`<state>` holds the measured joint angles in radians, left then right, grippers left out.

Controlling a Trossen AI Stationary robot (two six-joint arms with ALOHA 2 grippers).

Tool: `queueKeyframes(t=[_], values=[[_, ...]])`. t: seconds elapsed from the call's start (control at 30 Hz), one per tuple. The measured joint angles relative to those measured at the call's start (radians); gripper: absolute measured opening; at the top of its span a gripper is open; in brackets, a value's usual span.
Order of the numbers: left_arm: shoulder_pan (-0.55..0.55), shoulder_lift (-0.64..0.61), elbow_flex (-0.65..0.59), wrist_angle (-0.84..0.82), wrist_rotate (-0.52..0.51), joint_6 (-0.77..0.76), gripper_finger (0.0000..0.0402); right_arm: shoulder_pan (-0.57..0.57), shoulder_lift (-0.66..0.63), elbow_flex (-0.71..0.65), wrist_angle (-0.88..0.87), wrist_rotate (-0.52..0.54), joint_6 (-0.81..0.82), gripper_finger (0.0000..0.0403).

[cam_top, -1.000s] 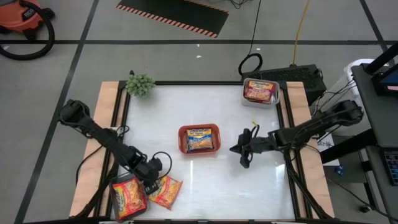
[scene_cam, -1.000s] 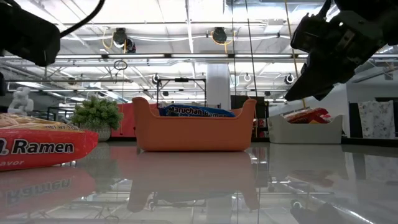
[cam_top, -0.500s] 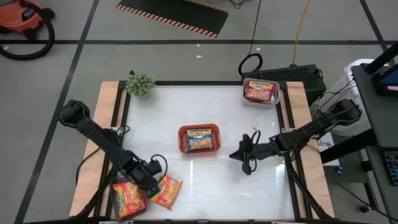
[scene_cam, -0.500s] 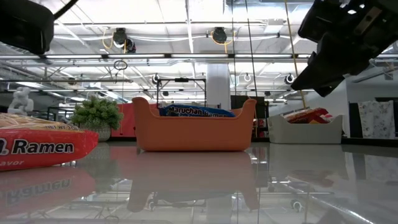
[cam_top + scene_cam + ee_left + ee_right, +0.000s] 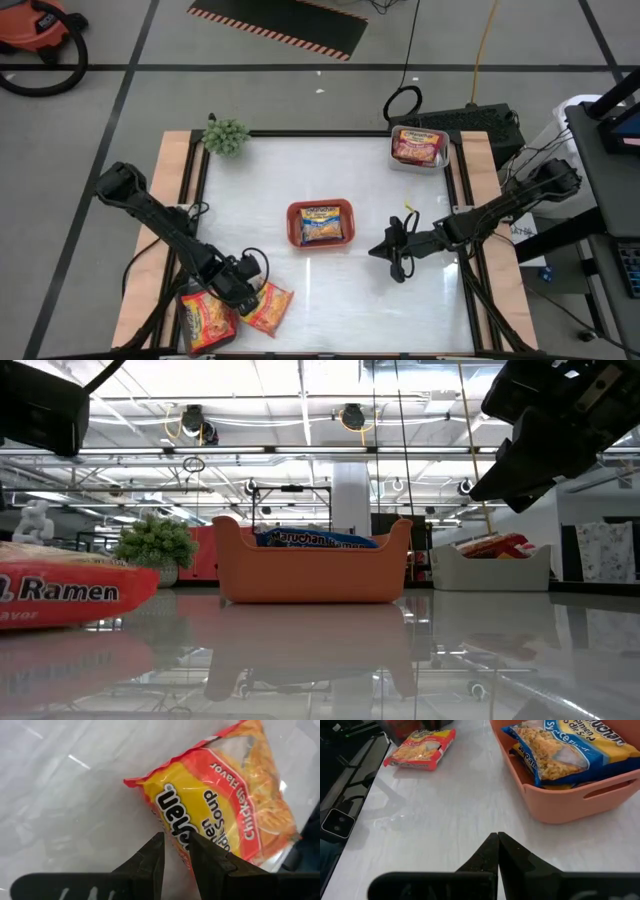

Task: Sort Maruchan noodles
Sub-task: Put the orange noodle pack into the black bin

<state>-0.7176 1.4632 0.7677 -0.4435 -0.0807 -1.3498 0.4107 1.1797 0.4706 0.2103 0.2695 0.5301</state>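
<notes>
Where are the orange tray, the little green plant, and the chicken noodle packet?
orange tray [image 5: 312, 572]: low view, front wall.
green plant [image 5: 226, 135]: high view, leafy top.
chicken noodle packet [image 5: 220, 815]: left wrist view, printed yellow face.

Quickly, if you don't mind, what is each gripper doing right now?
Left gripper: shut on the edge of the orange noodle packet.
Right gripper: shut, holding nothing.

Grey tiled floor [image 5: 120, 40] crossed by dark lines, with a striped hazard mat [image 5: 285, 22] and an orange shop vacuum [image 5: 35, 25] at one corner. Glossy white tabletop [image 5: 340, 290] framed in wood. Overhead: white ceiling beams [image 5: 300, 452] and round fans [image 5: 195, 422].
</notes>
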Motion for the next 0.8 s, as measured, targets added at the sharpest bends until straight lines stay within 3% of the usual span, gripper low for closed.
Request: queueKeyframes(t=[0.43, 0.8], values=[[0.003, 0.05, 0.0, 0.118, 0.001, 0.073, 0.0093, 0.001, 0.0, 0.0, -0.001, 0.018, 0.0, 0.0], [0.01, 0.056, 0.0, 0.208, -0.096, 0.176, 0.0093, 0.002, 0.0, 0.0, -0.001, 0.018, -0.003, 0.0]])
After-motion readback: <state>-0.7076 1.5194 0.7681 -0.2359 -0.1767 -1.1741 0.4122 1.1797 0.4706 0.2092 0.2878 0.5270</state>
